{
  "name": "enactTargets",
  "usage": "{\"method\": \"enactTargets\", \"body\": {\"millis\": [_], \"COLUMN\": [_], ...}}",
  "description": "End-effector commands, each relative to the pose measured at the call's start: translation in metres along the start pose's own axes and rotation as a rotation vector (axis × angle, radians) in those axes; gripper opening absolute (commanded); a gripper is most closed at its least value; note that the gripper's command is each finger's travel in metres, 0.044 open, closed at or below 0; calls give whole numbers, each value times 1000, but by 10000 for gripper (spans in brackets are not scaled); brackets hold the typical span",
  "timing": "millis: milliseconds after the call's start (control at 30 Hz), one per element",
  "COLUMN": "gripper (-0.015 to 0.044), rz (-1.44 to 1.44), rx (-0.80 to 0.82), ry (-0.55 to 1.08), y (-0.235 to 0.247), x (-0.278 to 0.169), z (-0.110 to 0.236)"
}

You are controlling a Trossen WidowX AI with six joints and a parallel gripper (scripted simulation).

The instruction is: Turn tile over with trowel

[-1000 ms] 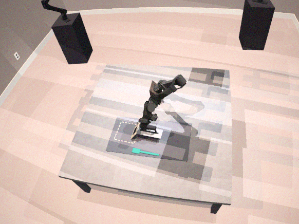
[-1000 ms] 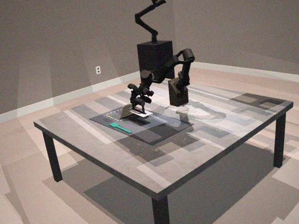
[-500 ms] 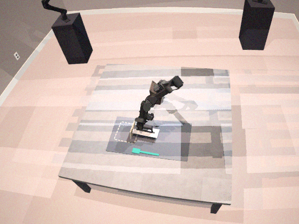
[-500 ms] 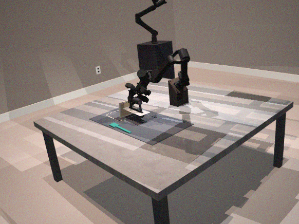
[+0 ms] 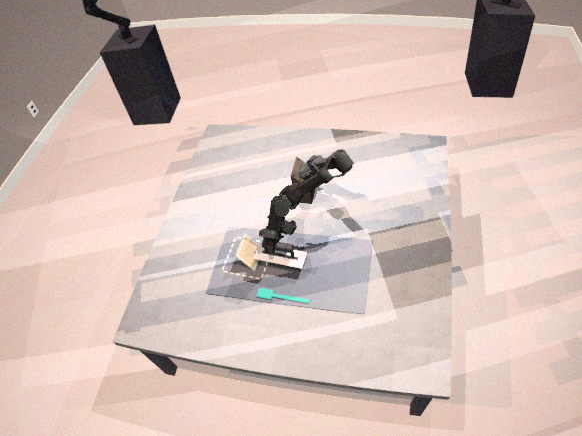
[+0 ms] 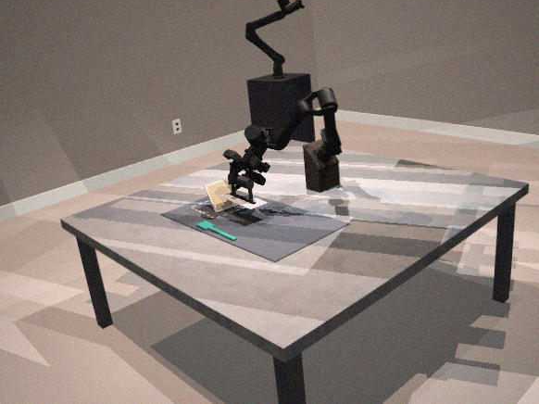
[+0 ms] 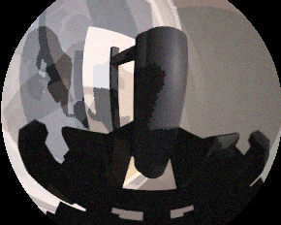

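At centre frame in the top view, the arm [image 5: 292, 195] reaches down and left from its base to the grey mat [image 5: 330, 275], its gripper [image 5: 272, 249] clenched on the dark handle of the small trowel [image 5: 285, 259], whose pale flat blade lies along the mat. The tan tile [image 5: 248, 253] stands tilted on edge against the blade's left end, leaning over the right side of the dashed outline [image 5: 231, 257]; its plain pale face shows toward the camera.

The exterior view, from lower and to the side, confirms what the overhead angle flattens: the tile [image 6: 218, 195] is raised at a steep angle above the mat [image 6: 278, 236], its lower edge near the trowel [image 6: 252, 202] blade, with the gripper [image 6: 242, 189] just to its right. Its marked side cannot be seen from either angle.

A teal tool [image 5: 281, 296] lies flat near the mat's lower edge, well apart from the tile, in both room views.

The wrist view shows neither tile nor outline. It is filled by the dark handle [image 7: 159, 93] rising through mid-frame, gripped between the fingers, with the broad pale blade to its left.

Two dark pedestals [image 5: 141, 74] stand on the floor beyond the table [image 5: 280, 350], in the upper corners of the top view.
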State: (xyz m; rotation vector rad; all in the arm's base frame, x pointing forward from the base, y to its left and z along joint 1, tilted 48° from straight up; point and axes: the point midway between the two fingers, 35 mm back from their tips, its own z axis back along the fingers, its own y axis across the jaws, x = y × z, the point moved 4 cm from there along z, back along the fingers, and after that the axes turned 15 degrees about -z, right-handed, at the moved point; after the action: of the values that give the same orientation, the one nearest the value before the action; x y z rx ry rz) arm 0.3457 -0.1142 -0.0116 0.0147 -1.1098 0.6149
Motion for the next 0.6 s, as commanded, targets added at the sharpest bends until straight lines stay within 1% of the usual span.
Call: {"method": "enactTargets", "body": {"millis": [0, 567], "gripper": [0, 0], "rz": [7, 8], "rx": [-14, -14], "ry": [-4, -4], "y": [-5, 3], "x": [-4, -32], "z": [-1, -14]}}
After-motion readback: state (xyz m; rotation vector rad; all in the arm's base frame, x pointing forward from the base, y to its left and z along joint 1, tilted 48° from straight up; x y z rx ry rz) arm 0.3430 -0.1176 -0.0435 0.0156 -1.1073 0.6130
